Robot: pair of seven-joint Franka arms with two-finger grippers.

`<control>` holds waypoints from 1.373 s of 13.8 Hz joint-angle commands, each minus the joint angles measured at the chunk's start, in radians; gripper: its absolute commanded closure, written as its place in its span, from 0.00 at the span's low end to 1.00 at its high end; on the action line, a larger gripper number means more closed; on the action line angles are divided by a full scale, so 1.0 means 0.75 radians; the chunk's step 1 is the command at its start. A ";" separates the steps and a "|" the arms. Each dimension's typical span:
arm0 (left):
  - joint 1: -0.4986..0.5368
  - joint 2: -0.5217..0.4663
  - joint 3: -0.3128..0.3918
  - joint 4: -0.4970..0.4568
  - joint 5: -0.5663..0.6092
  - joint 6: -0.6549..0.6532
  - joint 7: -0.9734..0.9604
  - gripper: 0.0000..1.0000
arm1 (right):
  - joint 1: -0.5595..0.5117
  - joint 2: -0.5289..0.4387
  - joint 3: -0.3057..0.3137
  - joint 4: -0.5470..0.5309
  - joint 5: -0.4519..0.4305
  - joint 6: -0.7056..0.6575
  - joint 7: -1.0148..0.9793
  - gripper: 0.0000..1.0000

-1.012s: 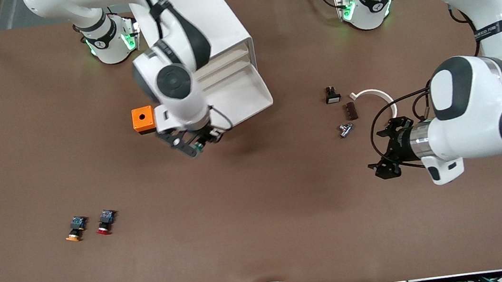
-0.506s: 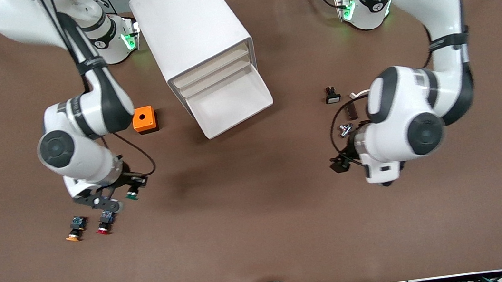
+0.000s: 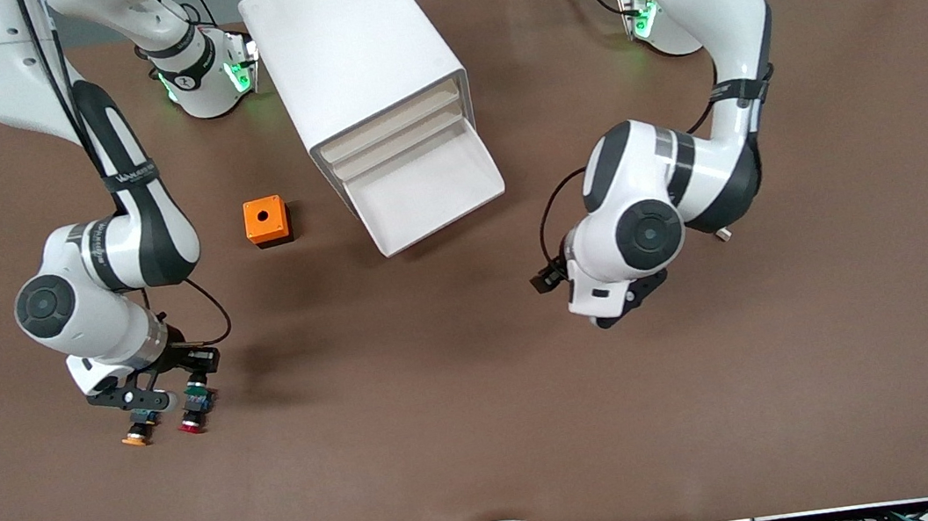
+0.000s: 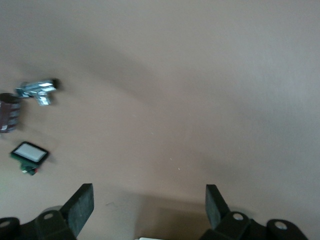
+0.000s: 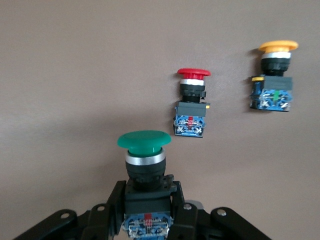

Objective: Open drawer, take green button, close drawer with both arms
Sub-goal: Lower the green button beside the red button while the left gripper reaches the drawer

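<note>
- While your right gripper (image 5: 147,220) hung well above the table beside the red-capped button (image 5: 191,102), its jaws were clamped on the black body of the button (image 5: 145,165), green cap pointing away from the wrist.
- From that gripper, the red-capped button lay just ahead of the held one, and the orange-capped button (image 5: 274,75) lay a little farther off to the side of it.
- You had the drawer (image 3: 428,185) pulled out of the cabinet (image 3: 355,61) and its tray looked bare; it sat well apart from your right gripper, toward the robots' bases.
- Your left gripper (image 4: 149,207) was spread wide and held nothing, over bare table near the drawer's front; a small metal part (image 4: 37,91), a dark block (image 4: 9,112) and a white-faced switch (image 4: 30,152) lay off to one side of it.
- I judged the button light and rigid, a hard plastic piece with a smooth rounded cap that would slip under the pads; the squared black body was the sound place to grip, as you had done.
- I judged the closing step not yet done, and the stiff drawer front should take a flat push from your left gripper.
</note>
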State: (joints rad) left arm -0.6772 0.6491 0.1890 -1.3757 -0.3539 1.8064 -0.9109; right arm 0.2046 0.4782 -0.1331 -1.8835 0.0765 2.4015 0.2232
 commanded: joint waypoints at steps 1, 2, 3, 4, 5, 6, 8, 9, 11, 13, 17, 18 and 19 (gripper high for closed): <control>-0.103 -0.096 -0.004 -0.204 0.032 0.162 0.089 0.02 | -0.007 0.029 0.030 -0.047 0.029 0.083 -0.013 1.00; -0.126 -0.107 -0.006 -0.233 0.032 0.193 0.142 0.02 | 0.003 0.041 0.030 -0.041 0.084 0.091 -0.015 1.00; -0.132 -0.107 -0.009 -0.236 0.030 0.213 0.191 0.02 | 0.005 0.045 0.032 -0.033 0.118 0.105 -0.017 1.00; -0.134 -0.094 -0.027 -0.238 0.030 0.236 0.259 0.02 | 0.019 0.074 0.034 -0.013 0.125 0.119 -0.011 1.00; -0.134 -0.084 -0.049 -0.246 0.028 0.287 0.296 0.02 | 0.028 0.100 0.038 0.008 0.129 0.126 0.003 1.00; -0.136 -0.060 -0.080 -0.262 0.024 0.354 0.298 0.02 | 0.034 0.121 0.038 0.030 0.145 0.128 0.003 1.00; -0.142 -0.029 -0.117 -0.281 0.012 0.469 0.286 0.01 | 0.038 0.152 0.038 0.057 0.160 0.128 0.003 1.00; -0.144 -0.017 -0.131 -0.279 0.006 0.481 0.280 0.01 | 0.038 0.160 0.038 0.065 0.160 0.128 0.007 1.00; -0.144 -0.008 -0.168 -0.283 0.006 0.482 0.253 0.01 | 0.036 0.178 0.036 0.081 0.158 0.126 0.034 1.00; -0.146 0.016 -0.199 -0.281 0.006 0.492 0.213 0.01 | 0.038 0.199 0.036 0.102 0.158 0.126 0.064 1.00; -0.195 0.030 -0.217 -0.287 0.006 0.516 0.112 0.01 | 0.038 0.248 0.036 0.169 0.158 0.124 0.075 1.00; -0.214 0.030 -0.217 -0.301 0.006 0.516 0.092 0.01 | 0.038 0.252 0.036 0.172 0.156 0.126 0.075 1.00; -0.228 0.030 -0.217 -0.307 0.006 0.526 0.084 0.01 | 0.038 0.266 0.036 0.186 0.154 0.124 0.075 1.00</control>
State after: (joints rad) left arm -0.8222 0.6797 0.0225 -1.5830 -0.3536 2.1757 -0.8185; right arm 0.2328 0.6473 -0.1050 -1.7855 0.1762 2.4990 0.2679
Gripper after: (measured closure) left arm 0.009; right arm 0.595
